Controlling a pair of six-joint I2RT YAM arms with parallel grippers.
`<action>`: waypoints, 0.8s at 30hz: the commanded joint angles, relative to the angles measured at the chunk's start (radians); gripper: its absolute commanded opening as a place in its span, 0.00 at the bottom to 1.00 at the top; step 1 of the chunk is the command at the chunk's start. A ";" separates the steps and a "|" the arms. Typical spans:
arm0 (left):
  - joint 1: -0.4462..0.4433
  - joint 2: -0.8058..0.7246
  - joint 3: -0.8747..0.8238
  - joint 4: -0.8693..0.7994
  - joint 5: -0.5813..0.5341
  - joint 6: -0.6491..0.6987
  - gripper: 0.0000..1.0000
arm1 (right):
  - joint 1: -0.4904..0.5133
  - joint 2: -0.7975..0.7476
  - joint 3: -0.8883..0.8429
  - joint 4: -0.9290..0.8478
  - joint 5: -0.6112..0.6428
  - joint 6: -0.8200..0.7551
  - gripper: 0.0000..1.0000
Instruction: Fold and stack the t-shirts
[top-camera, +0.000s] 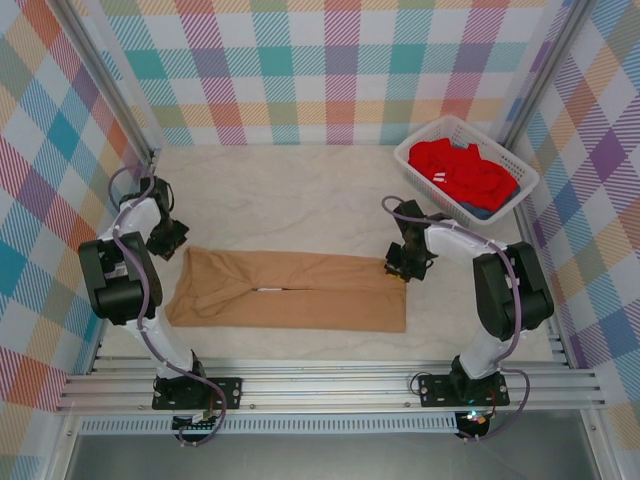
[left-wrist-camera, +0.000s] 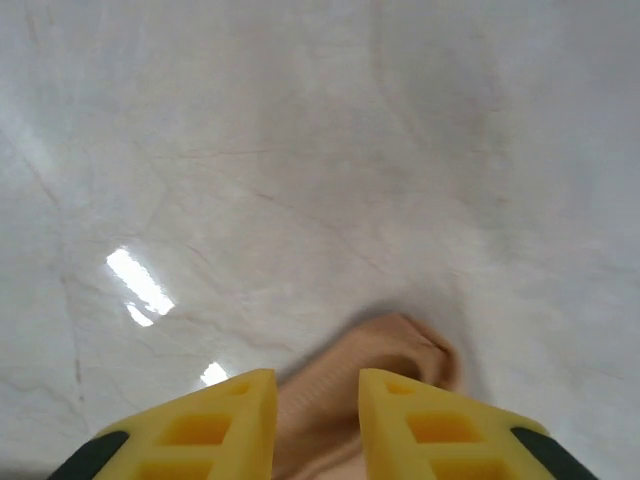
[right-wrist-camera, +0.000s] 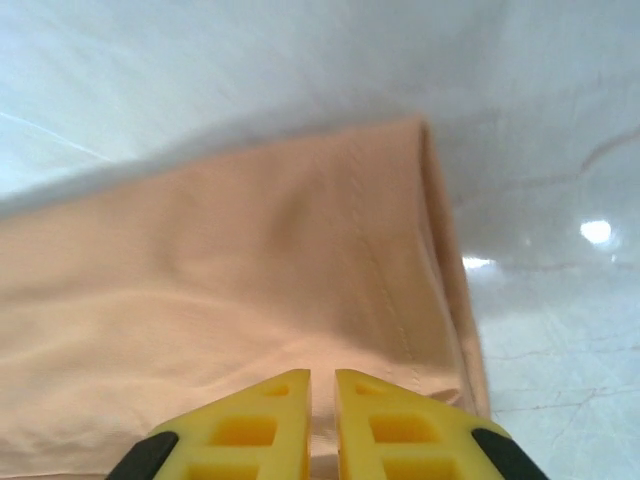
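Observation:
A tan-orange t-shirt (top-camera: 300, 290) lies on the table as a long folded strip running left to right, plain side up. My left gripper (top-camera: 172, 243) is at its far left corner. In the left wrist view a bunched tip of the cloth (left-wrist-camera: 400, 340) fills the gap between the yellow fingers of the left gripper (left-wrist-camera: 317, 385), which is part open. My right gripper (top-camera: 397, 268) is at the strip's far right corner. There the cloth (right-wrist-camera: 250, 260) lies under the nearly closed right gripper (right-wrist-camera: 322, 380). A bright red t-shirt (top-camera: 460, 170) lies crumpled in the basket.
The white lattice basket (top-camera: 405, 157) stands at the back right, close behind the right arm. Checked walls enclose the pale marble table (top-camera: 300, 195) on three sides. A metal rail (top-camera: 320, 385) runs along the near edge by the arm bases.

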 joint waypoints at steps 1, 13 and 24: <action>-0.004 -0.048 0.003 0.047 0.097 0.008 0.32 | -0.013 -0.019 0.050 -0.013 0.018 -0.007 0.16; -0.017 0.050 -0.060 0.144 0.225 -0.002 0.33 | -0.067 0.122 0.090 0.044 -0.043 0.054 0.18; -0.027 0.096 -0.043 0.136 0.184 0.024 0.02 | -0.080 0.185 0.147 -0.007 0.026 0.020 0.14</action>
